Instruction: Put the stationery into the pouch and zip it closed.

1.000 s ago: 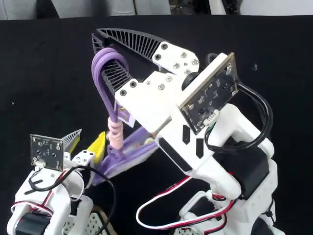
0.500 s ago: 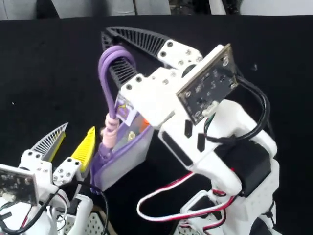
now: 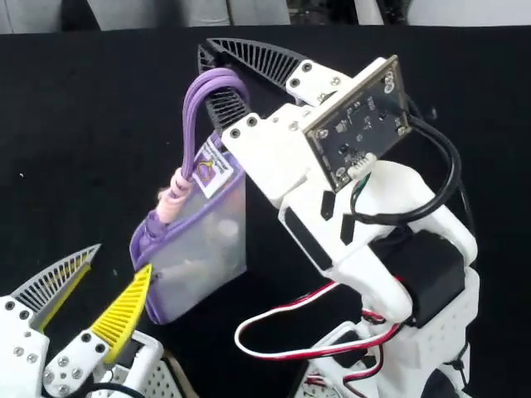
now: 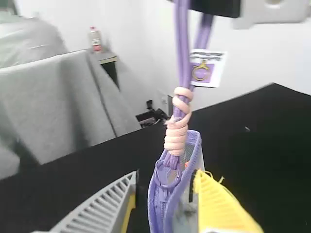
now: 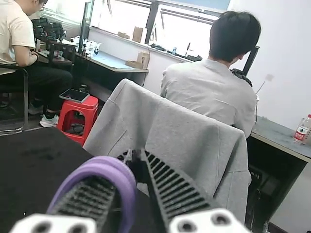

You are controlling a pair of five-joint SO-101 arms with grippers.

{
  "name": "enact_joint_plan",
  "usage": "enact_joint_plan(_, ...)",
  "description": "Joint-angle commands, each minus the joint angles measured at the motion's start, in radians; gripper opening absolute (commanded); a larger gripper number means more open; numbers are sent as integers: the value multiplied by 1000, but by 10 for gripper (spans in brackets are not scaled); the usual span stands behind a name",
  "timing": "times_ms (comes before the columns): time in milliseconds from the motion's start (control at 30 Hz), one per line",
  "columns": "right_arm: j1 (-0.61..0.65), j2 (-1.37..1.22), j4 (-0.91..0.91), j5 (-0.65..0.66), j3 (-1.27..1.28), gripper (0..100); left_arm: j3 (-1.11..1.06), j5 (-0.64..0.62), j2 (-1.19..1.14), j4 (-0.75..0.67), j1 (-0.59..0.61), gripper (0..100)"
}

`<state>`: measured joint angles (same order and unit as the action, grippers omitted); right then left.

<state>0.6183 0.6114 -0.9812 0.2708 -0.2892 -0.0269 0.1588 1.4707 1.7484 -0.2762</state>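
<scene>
Above the black table [image 3: 83, 124], one purple pouch [image 3: 199, 249] hangs by its one purple strap [image 3: 203, 108], which loops over a finger of the right gripper [image 3: 206, 58]. That gripper's jaws meet at the tips. One pink coiled cord [image 3: 172, 195] winds round the strap's base. A single white tag [image 3: 207, 172] on the strap bears a purple-and-yellow emblem and print too small to read. The left gripper [image 3: 122, 259] is partly open, one finger yellow and one grey, with nothing between them. Pale shapes show through the pouch's clear side.
</scene>
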Motion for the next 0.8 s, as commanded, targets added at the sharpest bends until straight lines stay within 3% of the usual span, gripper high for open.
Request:
enact_joint_plan(0,-14,35,-5,2,-16,11,-16,109,-40,11,-39,198)
enact_joint_plan(200,-14,99,-5,2,-7,11,-243,265,-40,9,-39,196)
enact_joint_plan(500,-14,87,-5,2,-7,11,-311,272,-38,9,-44,195)
enact_joint_plan(767,-14,88,-5,2,-7,11,-529,172,-38,-54,-297,195)
